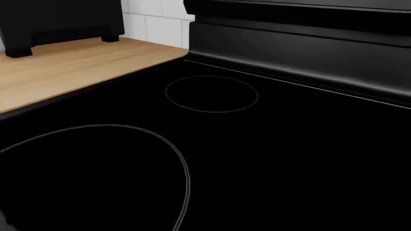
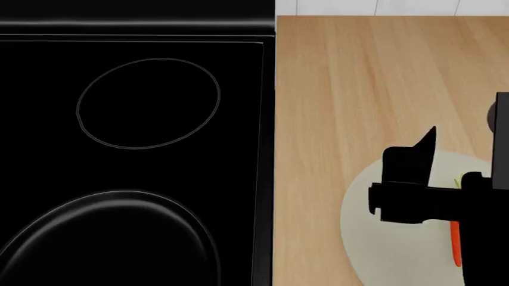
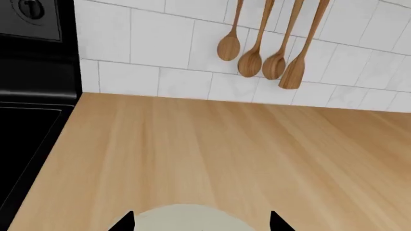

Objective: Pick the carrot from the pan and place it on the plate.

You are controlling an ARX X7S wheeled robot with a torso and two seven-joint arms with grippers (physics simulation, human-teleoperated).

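On the stovetop, left wrist view: black glass cooktop (image 1: 276, 159) fills the frame, with two thin burner rings (image 1: 212, 94) traced on it; a wooden counter (image 1: 70, 67) runs alongside, a black appliance (image 1: 57, 21) stands on it against white tile.
Left gripper, left wrist view: no fingers show, so whether it is open or closed cannot be told.
Head view, stove side: the pan (image 2: 107, 238) sits at the near edge of the cooktop, its glossy rim catching light, its inside bare black; one burner ring lies beyond it.
Head view, counter side: the plate (image 2: 382, 238) rests on the light wooden counter just beside the stove.
Carrot, head view: the carrot (image 2: 456, 241) lies on the plate, an orange strip showing beside the arm, a hint of green at its far end.
Right gripper, head view: the right gripper (image 2: 425, 173) hangs over the plate; its black body hides much of the carrot.
Right wrist view: two dark fingertips (image 3: 125, 222) stand well apart either side of the plate's rim, jaws spread, apparently with nothing between them.
Backdrop, right wrist view: four wooden spoons (image 3: 266, 43) hang on the white tiled wall (image 3: 160, 48) above the counter.
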